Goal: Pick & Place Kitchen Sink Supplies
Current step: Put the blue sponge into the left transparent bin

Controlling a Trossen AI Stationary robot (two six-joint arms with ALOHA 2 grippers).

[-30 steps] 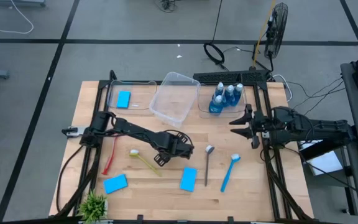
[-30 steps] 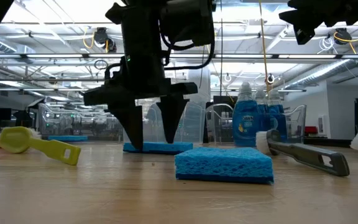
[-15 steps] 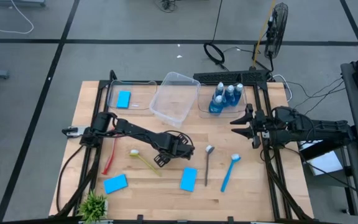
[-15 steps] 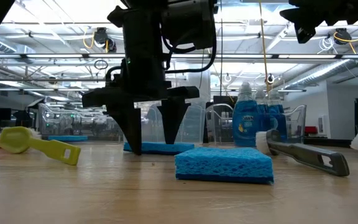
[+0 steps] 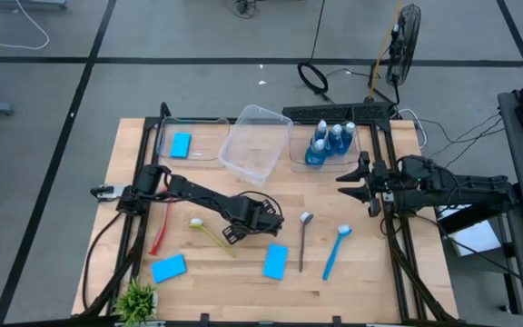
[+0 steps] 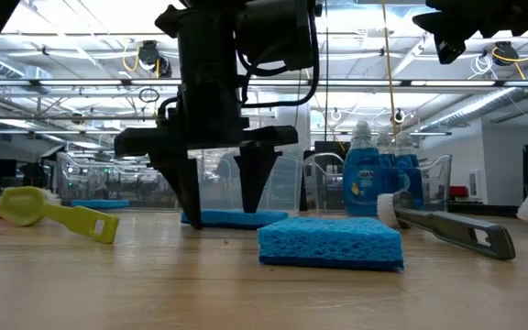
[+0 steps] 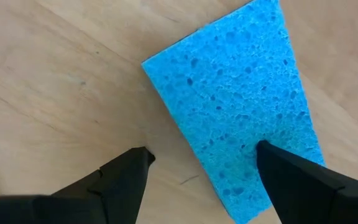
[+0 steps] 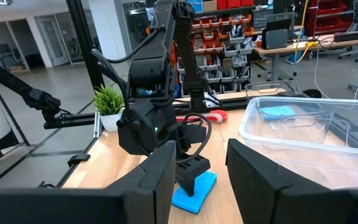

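Sponge (image 5: 275,261), bright blue and flat, lies near the worktop's middle. Left gripper (image 5: 235,232) hangs just above one end of it, fingers spread, grasping nothing. Right gripper (image 5: 354,181) waits spread near the worktop's right edge.

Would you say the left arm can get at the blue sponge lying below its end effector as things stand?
Probably yes. The left end effector is open just above the blue sponge, one finger over it and one over bare table, and nothing lies between. It seems off-centre, so a small shift may help.
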